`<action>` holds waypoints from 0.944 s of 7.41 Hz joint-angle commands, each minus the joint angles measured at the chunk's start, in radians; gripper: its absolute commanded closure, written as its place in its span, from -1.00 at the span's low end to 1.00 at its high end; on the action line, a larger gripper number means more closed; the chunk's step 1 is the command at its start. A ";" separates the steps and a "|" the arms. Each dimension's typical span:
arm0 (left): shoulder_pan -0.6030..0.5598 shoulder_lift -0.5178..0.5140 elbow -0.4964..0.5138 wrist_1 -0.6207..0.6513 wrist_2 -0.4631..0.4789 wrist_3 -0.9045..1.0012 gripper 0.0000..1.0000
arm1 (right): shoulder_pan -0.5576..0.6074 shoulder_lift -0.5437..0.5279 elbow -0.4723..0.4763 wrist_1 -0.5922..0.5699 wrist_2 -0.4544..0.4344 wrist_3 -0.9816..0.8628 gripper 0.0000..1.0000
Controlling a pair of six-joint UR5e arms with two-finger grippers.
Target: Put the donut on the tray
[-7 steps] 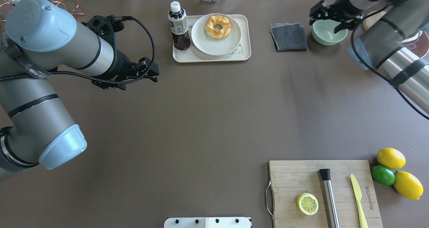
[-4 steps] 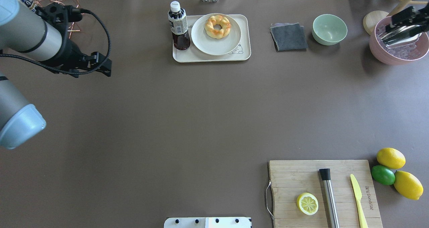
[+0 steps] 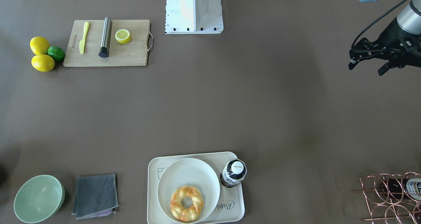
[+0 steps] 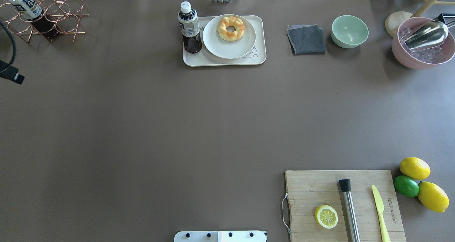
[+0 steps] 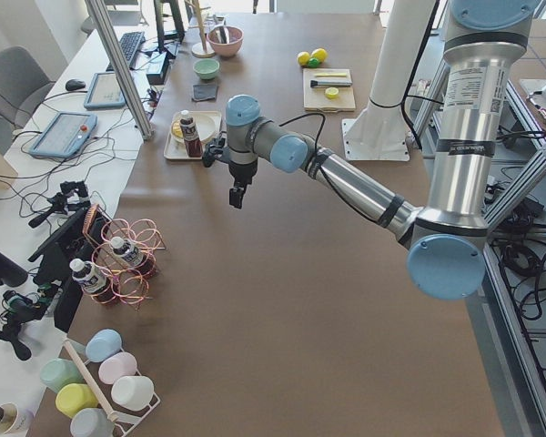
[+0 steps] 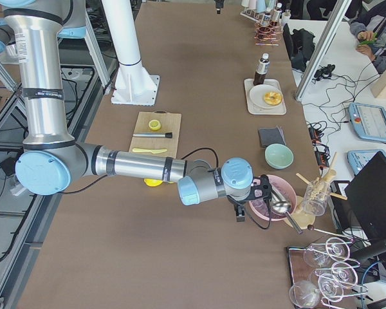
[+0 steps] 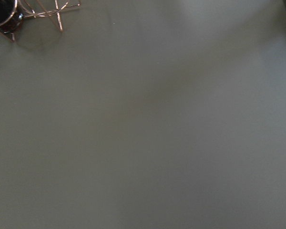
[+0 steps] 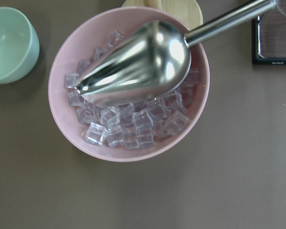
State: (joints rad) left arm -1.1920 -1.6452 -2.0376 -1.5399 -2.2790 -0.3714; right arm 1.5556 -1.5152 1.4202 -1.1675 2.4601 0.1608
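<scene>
The donut [image 4: 231, 28], a golden braided ring, lies on a round white plate [image 4: 227, 49] that sits on the cream tray [image 4: 199, 59] at the far middle of the table. It also shows in the front-facing view [image 3: 186, 203] on the tray [image 3: 232, 211]. My left gripper [image 3: 366, 68] is open and empty above bare table far to the left of the tray. My right gripper [image 6: 239, 215] hovers by the pink bowl, far from the tray. It is open.
A dark bottle [image 4: 189, 27] stands on the tray's left end. A grey cloth [image 4: 306, 39], green bowl [image 4: 349, 30] and pink ice bowl [image 4: 401, 55] with a metal scoop [image 4: 424, 34] lie right of the tray. A cutting board [image 4: 309, 188] is near right; a copper rack [image 4: 53, 18] far left.
Both arms have drawn back outward, the left one to the left and the right one to the right, almost out of the overhead view. The donut, plate and tray have not moved.
</scene>
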 commanded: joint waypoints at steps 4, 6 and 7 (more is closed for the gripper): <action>-0.211 0.229 0.019 0.001 -0.024 0.302 -0.95 | 0.119 0.002 0.214 -0.556 -0.148 -0.454 -1.00; -0.277 0.277 0.074 -0.002 -0.028 0.308 -0.95 | 0.123 -0.040 0.282 -0.555 -0.147 -0.446 -1.00; -0.297 0.289 0.100 -0.002 -0.028 0.324 -0.95 | 0.121 -0.040 0.289 -0.554 -0.150 -0.437 -1.00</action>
State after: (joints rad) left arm -1.4413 -1.3823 -1.9843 -1.5411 -2.3046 -0.0665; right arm 1.6751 -1.5433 1.6778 -1.7173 2.3127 -0.2872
